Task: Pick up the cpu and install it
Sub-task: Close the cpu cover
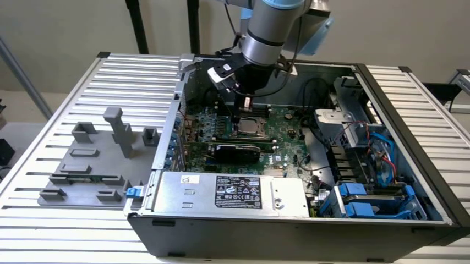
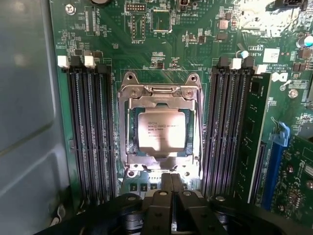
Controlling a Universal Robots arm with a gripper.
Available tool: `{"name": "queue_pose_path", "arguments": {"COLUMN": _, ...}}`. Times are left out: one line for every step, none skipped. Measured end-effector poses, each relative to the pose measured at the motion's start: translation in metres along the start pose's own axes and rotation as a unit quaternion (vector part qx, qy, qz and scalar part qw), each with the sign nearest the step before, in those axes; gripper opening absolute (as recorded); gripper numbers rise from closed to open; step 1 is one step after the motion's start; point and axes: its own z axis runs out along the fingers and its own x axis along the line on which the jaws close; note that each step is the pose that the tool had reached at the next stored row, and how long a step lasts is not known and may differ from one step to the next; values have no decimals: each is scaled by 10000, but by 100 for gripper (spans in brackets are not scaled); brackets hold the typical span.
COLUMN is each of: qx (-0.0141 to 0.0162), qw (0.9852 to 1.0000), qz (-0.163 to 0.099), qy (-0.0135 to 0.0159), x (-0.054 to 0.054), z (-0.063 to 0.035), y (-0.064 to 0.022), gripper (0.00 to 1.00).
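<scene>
Wrist view, cpu (image 2: 161, 131): was seen seated inside the socket (image 2: 161, 90) frame, between the memory slots (image 2: 90, 132).
Gripper (image 2: 171, 179): fingers were pressed together, nothing held, at the socket's edge.
Progress: placement was judged done.

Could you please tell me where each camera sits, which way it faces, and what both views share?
Exterior view: off the arm, raised, looking down into the open computer case; the arm and pincer show.
Wrist view: on the wrist, facing the cpu seated in its socket; shut pincer in front.
Shared: cpu, motherboard, pincer.
</scene>
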Motion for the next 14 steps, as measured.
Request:
{"name": "queue_pose_path", "arguments": {"qx": 0, "qw": 10000, "qz": 1, "qy": 0, "x": 1, "z": 17, "y": 3, "gripper": 11}}
{"name": "queue_pose_path", "arguments": {"qx": 0, "qw": 10000, "qz": 0, "qy": 0, "x": 2, "z": 35, "y": 7, "gripper": 11}}
{"name": "queue_pose_path", "arguments": {"qx": 0, "qw": 10000, "qz": 0, "qy": 0, "x": 3, "z": 53, "y": 11, "gripper": 11}}
{"name": "queue_pose_path", "arguments": {"qx": 0, "qw": 10000, "qz": 0, "qy": 0, "x": 4, "z": 71, "y": 15, "gripper": 11}}
{"name": "queue_pose_path", "arguments": {"qx": 0, "qw": 10000, "qz": 0, "qy": 1, "x": 5, "z": 90, "y": 18, "gripper": 11}}
{"name": "queue_pose_path", "arguments": {"qx": 0, "qw": 10000, "qz": 0, "qy": 0, "x": 5, "z": 106, "y": 22, "gripper": 11}}
{"name": "queue_pose_path", "arguments": {"qx": 0, "qw": 10000, "qz": 0, "qy": 0, "x": 6, "z": 124, "y": 25, "gripper": 11}}
{"name": "queue_pose_path", "arguments": {"qx": 0, "qw": 10000, "qz": 0, "qy": -1, "x": 7, "z": 142, "y": 29, "gripper": 11}}
{"name": "queue_pose_path", "arguments": {"qx": 0, "qw": 10000, "qz": 0, "qy": 1, "x": 8, "z": 160, "y": 33, "gripper": 11}}
{"name": "queue_pose_path", "arguments": {"qx": 0, "qw": 10000, "qz": 1, "qy": 1, "x": 8, "z": 178, "y": 37, "gripper": 11}}
{"name": "queue_pose_path", "arguments": {"qx": 2, "qw": 10000, "qz": 1, "qy": -3, "x": 8, "z": 192, "y": 39, "gripper": 11}}
{"name": "queue_pose_path", "arguments": {"qx": 3, "qw": 10000, "qz": 1, "qy": -4, "x": 7, "z": 199, "y": 40, "gripper": 11}}
{"name": "queue_pose_path", "arguments": {"qx": 2, "qw": 10000, "qz": 1, "qy": -2, "x": 8, "z": 202, "y": 41, "gripper": 11}}
{"name": "queue_pose_path", "arguments": {"qx": 3, "qw": 10000, "qz": 1, "qy": -1, "x": 8, "z": 202, "y": 41, "gripper": 11}}
